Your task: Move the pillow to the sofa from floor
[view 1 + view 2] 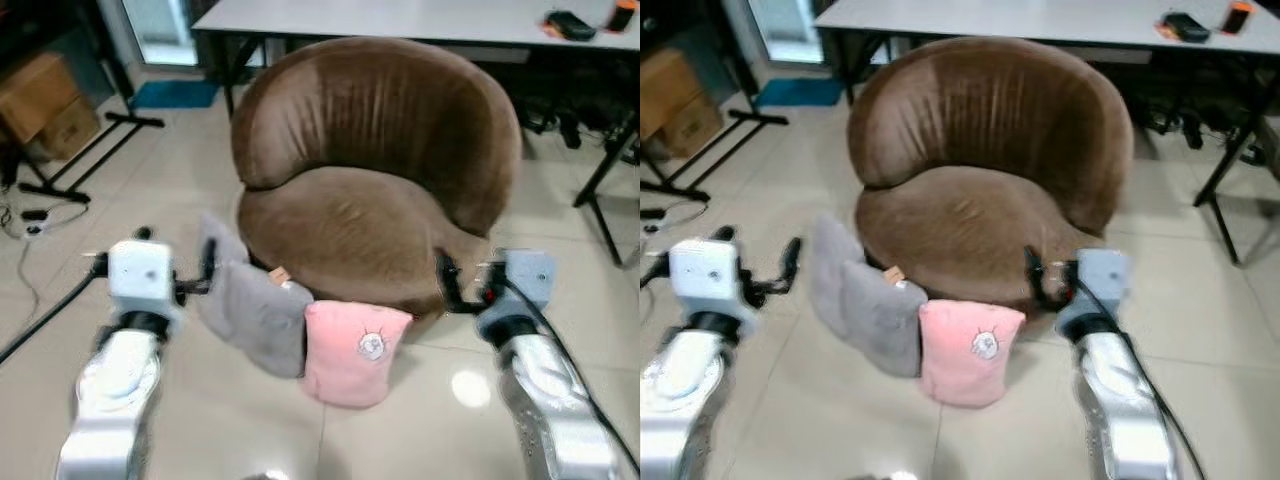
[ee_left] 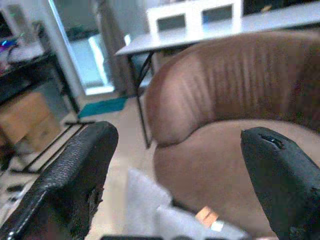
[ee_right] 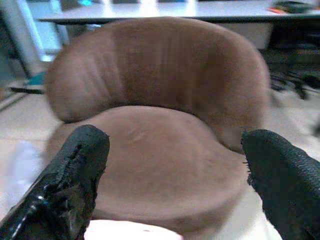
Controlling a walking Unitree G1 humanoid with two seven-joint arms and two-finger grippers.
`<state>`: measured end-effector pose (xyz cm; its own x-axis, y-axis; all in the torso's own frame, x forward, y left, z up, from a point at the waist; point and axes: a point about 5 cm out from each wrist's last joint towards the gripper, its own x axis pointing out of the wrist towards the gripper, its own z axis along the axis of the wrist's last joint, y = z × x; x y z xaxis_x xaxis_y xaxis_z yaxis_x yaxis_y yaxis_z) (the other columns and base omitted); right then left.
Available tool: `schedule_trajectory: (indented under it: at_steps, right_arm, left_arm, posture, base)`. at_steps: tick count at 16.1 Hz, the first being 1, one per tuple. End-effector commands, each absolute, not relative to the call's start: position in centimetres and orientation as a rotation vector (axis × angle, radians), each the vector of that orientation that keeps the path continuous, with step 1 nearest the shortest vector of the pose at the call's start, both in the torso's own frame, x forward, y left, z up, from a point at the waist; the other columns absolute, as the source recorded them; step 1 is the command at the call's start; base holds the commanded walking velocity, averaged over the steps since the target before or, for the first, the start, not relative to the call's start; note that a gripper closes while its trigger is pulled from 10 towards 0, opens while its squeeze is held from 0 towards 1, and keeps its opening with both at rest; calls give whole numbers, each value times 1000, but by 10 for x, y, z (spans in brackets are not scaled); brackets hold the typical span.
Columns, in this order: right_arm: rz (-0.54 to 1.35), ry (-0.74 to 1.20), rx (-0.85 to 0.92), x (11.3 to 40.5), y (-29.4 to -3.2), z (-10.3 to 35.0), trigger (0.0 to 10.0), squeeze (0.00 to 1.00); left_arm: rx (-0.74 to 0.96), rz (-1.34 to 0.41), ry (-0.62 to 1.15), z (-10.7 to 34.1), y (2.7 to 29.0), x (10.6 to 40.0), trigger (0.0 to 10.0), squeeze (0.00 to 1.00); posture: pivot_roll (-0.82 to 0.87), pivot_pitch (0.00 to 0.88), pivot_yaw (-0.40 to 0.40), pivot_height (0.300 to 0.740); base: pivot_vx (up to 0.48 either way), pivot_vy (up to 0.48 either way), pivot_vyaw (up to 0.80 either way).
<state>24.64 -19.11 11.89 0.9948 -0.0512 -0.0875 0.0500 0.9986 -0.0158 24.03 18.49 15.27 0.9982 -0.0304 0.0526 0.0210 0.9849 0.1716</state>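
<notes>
Pink square cushion (image 1: pixel 352 352) and grey fabric cushions (image 1: pixel 258 313) lean against the round brown velvet sofa (image 1: pixel 375 170); left tool (image 2: pixel 175 170) and right tool (image 3: pixel 172 172) hover, fingers spread.

A white table (image 1: pixel 400 18) is standing at the rear, carrying a black item (image 1: pixel 570 25) and an orange item (image 1: pixel 622 16); cardboard boxes (image 1: pixel 40 100) are sitting far left; a blue mat (image 1: pixel 172 94) is lying on the tiled floor (image 1: pixel 190 150); a black stand (image 1: pixel 85 150) is resting nearby.

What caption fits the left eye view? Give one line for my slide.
Both open hands, left hand and right hand, flank a grey pillow and pink pillow leaning against a brown sofa.
</notes>
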Motion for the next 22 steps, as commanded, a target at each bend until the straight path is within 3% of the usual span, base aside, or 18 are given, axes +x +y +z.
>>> schedule_trajectory:
  at_steps: [1, 11, 15, 20, 22]
  right_arm:
    - [-55, 55, -6, 249, -187, 125, 10000, 0]
    - [27, 9, -61, 250, -178, 132, 10000, 0]
    - [63, 17, -31, 250, -169, 129, 10000, 0]
    - [56, 27, -10, 251, -169, 127, 10000, 0]
    - [55, 26, -91, 252, -169, 127, 10000, 0]
  left_arm:
    - [198, -11, -44, 151, 193, 242, 10000, 1000]
    - [213, -49, -50, 150, 186, 247, 10000, 1000]
    - [225, -50, -49, 152, 187, 247, 10000, 1000]
    - [239, -42, -59, 153, 190, 249, 10000, 1000]
    - [245, -51, -59, 154, 188, 250, 10000, 1000]
  posture:
    - [-68, 54, 52, 740]
    - [-67, 46, 46, 740]
    - [-54, 55, 53, 740]
    - [-51, 67, 67, 740]
    - [-47, 68, 68, 740]
  base:
    - [398, 0, 0]
    - [380, 0, 0]
    - [356, 0, 559]
    - [52, 0, 0]
    - [0, 0, 0]
